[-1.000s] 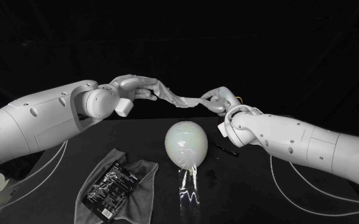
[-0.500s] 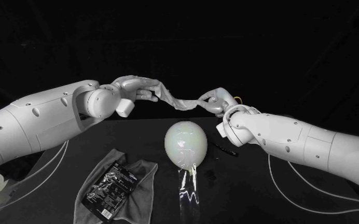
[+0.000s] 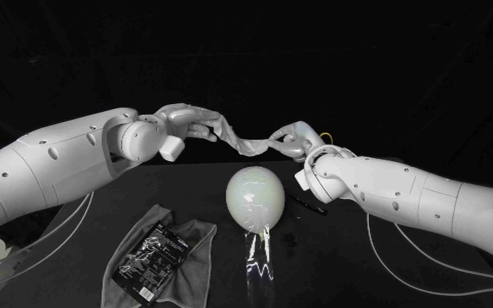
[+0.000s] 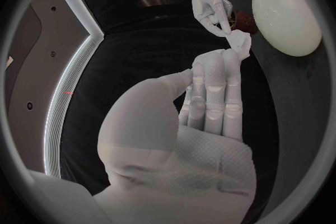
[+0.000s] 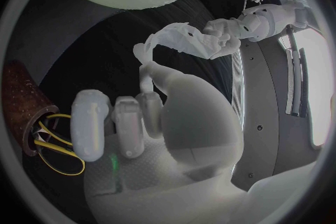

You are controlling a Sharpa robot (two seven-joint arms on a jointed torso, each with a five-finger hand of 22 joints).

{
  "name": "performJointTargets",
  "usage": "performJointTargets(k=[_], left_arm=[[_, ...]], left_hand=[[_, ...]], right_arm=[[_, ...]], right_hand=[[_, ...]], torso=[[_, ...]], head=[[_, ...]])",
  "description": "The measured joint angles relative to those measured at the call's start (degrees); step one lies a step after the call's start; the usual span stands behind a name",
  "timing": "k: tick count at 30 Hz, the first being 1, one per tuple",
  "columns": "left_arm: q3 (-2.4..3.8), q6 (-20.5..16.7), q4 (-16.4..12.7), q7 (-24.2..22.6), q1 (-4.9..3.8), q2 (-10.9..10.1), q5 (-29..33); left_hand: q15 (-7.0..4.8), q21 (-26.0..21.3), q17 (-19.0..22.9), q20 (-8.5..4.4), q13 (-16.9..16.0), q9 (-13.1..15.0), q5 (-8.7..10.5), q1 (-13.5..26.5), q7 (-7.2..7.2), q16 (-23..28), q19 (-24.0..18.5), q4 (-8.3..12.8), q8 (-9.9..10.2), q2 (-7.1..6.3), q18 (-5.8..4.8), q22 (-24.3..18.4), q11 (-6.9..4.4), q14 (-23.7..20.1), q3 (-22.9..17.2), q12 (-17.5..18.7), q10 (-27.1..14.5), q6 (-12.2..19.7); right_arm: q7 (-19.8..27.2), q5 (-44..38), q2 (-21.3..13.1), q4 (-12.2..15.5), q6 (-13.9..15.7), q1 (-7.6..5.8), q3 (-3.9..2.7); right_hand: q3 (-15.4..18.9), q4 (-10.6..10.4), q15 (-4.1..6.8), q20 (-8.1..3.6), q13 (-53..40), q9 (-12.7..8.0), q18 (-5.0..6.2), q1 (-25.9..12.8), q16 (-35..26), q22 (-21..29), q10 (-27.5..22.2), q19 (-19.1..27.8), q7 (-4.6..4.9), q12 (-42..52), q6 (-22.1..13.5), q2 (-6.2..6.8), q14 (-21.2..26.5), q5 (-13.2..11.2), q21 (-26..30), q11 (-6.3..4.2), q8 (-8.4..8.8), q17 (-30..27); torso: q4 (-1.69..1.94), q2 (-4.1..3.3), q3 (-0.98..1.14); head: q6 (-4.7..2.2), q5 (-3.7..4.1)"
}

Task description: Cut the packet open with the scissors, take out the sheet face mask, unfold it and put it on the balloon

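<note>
Packet [image 3: 149, 254] lies at the lower left of the head frame, dark and printed, flat on a grey cloth [image 3: 193, 231] spread on the black table [image 3: 349, 251]. Balloon [image 3: 255, 195] sits just right of the cloth at lower centre, pale and egg-shaped, narrow end toward the bottom edge, apart from both hands. Slim black object [image 3: 308, 204] lies close to the balloon's right side, too small to identify.

Higher in the frame, at centre, the sheet mask [image 3: 244, 144] hangs in the air as a crumpled, twisted strip, not spread out, above and beyond the balloon and clear of it. Left hand [image 3: 190, 122], left of centre, pinches the strip's left end in its fingertips. Right hand [image 3: 292, 139], right of centre, grasps the other end, its remaining fingers curled in. Strip sags a little between them.

Right wrist view: brown holder [image 5: 24, 117] with yellow loops in it stands beside the right hand.
</note>
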State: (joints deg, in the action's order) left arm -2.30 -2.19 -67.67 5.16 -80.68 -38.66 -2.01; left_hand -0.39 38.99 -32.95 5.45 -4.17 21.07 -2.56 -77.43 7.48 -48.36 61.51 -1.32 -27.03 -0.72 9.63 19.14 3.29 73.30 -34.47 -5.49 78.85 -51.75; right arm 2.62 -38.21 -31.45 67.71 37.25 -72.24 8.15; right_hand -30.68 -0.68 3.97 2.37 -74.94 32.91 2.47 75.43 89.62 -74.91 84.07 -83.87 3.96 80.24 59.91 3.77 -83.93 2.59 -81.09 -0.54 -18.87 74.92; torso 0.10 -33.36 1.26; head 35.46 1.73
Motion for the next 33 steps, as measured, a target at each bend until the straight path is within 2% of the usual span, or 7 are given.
performJointTargets(k=[8, 18, 21, 22, 26, 28, 33], left_arm=[[-0.06, -0.4, 0.3, 0.8, -0.05, 0.0, -2.5], [-0.53, -1.6, 0.1, 0.6, -0.05, 0.0, -5.6], [-0.81, -2.3, 0.0, -0.1, -0.05, 0.0, -6.6], [-0.9, -2.5, 0.0, -0.4, -0.04, 0.0, -6.9], [-1.25, -3.4, 0.2, -1.7, 0.08, 0.1, -7.9], [-1.4, -3.9, 0.4, -2.4, 0.23, 0.3, -8.4], [-1.74, -4.7, 1.7, -3.7, 0.73, 1.1, -9.8]], left_hand=[[0.01, 0.2, 0.0, 0.0, 0.0, 0.0, 0.05, 0.0, 0.0, 0.0, 0.0, -0.2, 0.0, -0.01, -0.33, 0.1, 0.0, 0.0, -0.2, 0.0, 0.0, 0.0], [0.18, 0.7, 0.0, -0.33, 0.0, 0.0, 0.15, 0.2, 0.2, 0.0, -1.1, 0.0, 0.0, -0.23, -0.43, 0.6, 0.61, -1.3, -0.8, 0.5, -0.6, 0.4], [0.4, 1.4, 0.1, -0.3, 0.0, 0.0, 0.15, -0.3, 0.52, 0.0, -1.6, 0.4, 0.1, -0.93, -0.47, 1.0, 0.67, -1.7, -1.2, 0.8, -1.6, 0.7], [0.41, 1.7, 0.1, -0.4, 0.1, 2.0, 0.01, -0.6, 0.72, -0.3, -1.7, 0.7, 0.5, -1.22, -0.76, 1.2, 0.82, -1.7, -1.4, 1.1, -2.1, 0.9], [0.62, 2.7, 0.1, -0.32, 0.1, 2.2, -0.1, -1.0, 0.9, -0.5, -2.1, 1.8, 0.7, -1.56, -0.37, 1.8, 1.25, -1.9, -1.0, 1.2, -2.7, 1.2], [0.81, 3.7, 0.1, -0.23, 0.2, 4.2, -0.11, -1.5, 1.35, -0.7, -3.1, 2.8, 1.2, -2.03, -0.29, 2.6, 1.53, -2.5, -0.7, 1.6, -3.8, 1.5], [2.09, 6.9, 0.9, 0.32, 0.2, 4.8, -0.33, -2.7, 2.8, -0.2, -8.9, 5.1, 3.4, -2.72, -0.24, 5.4, 2.77, -6.7, 1.7, 1.5, -7.5, 1.9]], right_arm=[[2.1, 2.2, -0.7, 1.8, 2.5, -0.4, -0.11], [3.3, 3.8, -0.3, 1.6, 3.6, -2.62, -0.27], [3.3, 3.9, 0.3, 0.8, 3.4, -3.7, -0.35], [3.3, 3.9, 0.5, 0.5, 3.2, -4.03, -0.35], [2.9, 3.6, 1.6, -1.4, 1.8, -5.72, -0.35], [2.6, 3.3, 2.2, -2.2, 0.8, -6.52, -0.4], [1.9, 2.4, 3.1, -3.6, -1.3, -7.92, -0.39]], right_hand=[[0.0, 0.0, -0.01, 0.0, 0.0, 0.0, 0.0, 0.1, 0.1, 0.0, 0.0, 0.0, -0.02, 1.1, 0.0, -0.07, 0.0, 0.1, -0.4, 0.0, 0.0, 0.0], [-0.2, 0.2, -0.09, 0.1, 0.0, 0.0, 0.0, 0.1, 0.1, 0.0, -0.1, 0.1, -0.03, 1.8, 0.0, -0.06, 0.1, 0.1, -0.7, 0.09, 0.0, 0.0], [-0.2, 0.2, -0.1, 0.1, 0.0, 0.0, 0.0, 0.1, 0.0, 0.0, -0.1, 0.1, -0.03, 2.0, 0.0, -0.06, 0.1, 0.0, -0.7, 0.09, 0.0, 0.0], [-0.2, 0.2, -0.1, 0.1, 0.0, 0.0, 0.0, 0.1, 0.0, 0.0, -0.1, 0.1, -0.03, 2.0, 0.0, -0.06, 0.1, 0.0, -0.7, 0.09, 0.0, 0.0], [-0.3, 0.3, -0.1, 0.1, 0.0, 0.0, 0.0, 0.1, 0.1, 0.0, -0.1, 0.1, -0.04, 2.0, 0.0, -0.06, 0.1, 0.0, -0.7, 0.09, 0.0, 0.0], [-0.3, 0.3, -0.1, 0.1, 0.0, 0.0, 0.0, 0.1, 0.2, 0.0, -0.1, 0.1, -0.04, 2.0, 0.0, -0.06, 0.1, 0.0, -0.7, 0.09, 0.0, 0.0], [-0.4, 0.4, -0.1, 0.1, 0.0, 0.0, -0.01, 0.1, 0.2, 0.0, -0.1, 0.1, -0.04, 2.0, 0.0, -0.06, 0.1, -0.1, -0.7, 0.09, -0.01, 0.0]], torso=[[-0.02, 0.02, 0.0], [-0.02, 0.07, -0.11], [0.01, 0.07, -0.11], [0.02, 0.06, -0.11], [0.04, 0.03, -0.1], [0.06, 0.01, -0.14], [0.06, 0.01, -0.18]], head=[[-0.04, -0.03], [-0.42, 0.02], [-0.67, 0.02], [-0.76, 0.02], [-1.1, 0.0], [-1.24, 0.01], [-1.52, 0.03]])
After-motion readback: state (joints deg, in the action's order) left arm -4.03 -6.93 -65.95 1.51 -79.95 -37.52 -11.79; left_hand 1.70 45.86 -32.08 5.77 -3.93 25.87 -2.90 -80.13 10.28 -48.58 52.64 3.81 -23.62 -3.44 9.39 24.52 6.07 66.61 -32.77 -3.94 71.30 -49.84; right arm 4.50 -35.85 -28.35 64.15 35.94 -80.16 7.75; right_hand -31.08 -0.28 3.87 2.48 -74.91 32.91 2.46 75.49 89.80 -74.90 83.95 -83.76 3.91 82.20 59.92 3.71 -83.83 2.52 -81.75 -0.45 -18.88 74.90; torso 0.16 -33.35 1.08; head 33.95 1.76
